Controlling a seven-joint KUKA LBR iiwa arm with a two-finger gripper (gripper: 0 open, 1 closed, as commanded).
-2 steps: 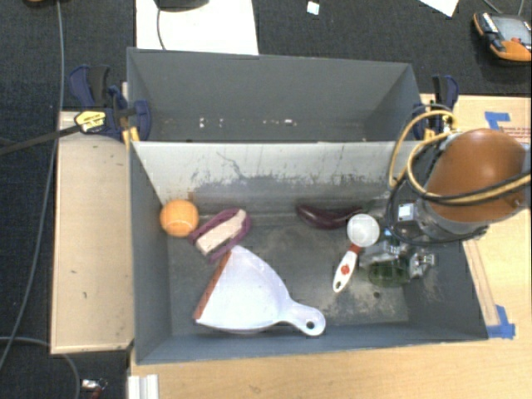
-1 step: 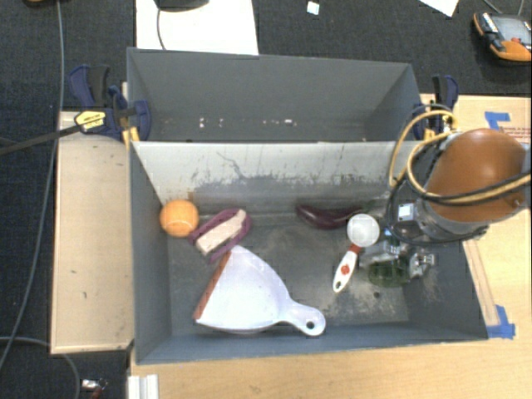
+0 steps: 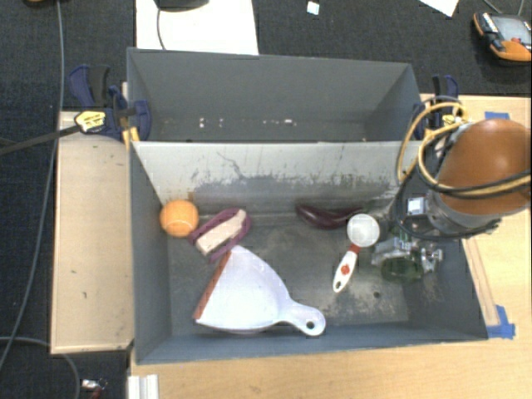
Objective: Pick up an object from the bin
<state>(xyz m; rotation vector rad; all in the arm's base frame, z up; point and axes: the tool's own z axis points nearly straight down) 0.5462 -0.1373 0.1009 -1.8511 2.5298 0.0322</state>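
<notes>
One thing lies just beside fingers [image 3: 405, 266]: white-and-red spoon [image 3: 345, 270], on their bin-centre side. Fingers' gap: we cannot tell. We'd straddle thin handle crosswise, clear of bin [image 3: 274, 173] wall, then close.

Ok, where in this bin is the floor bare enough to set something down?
Bare floor lies mid-bin between the white scoop and the white-and-red spoon, and along the front wall right of the scoop. Crowded: orange ball beside purple-and-white piece at back left; the gripper occupies the right side.
</notes>
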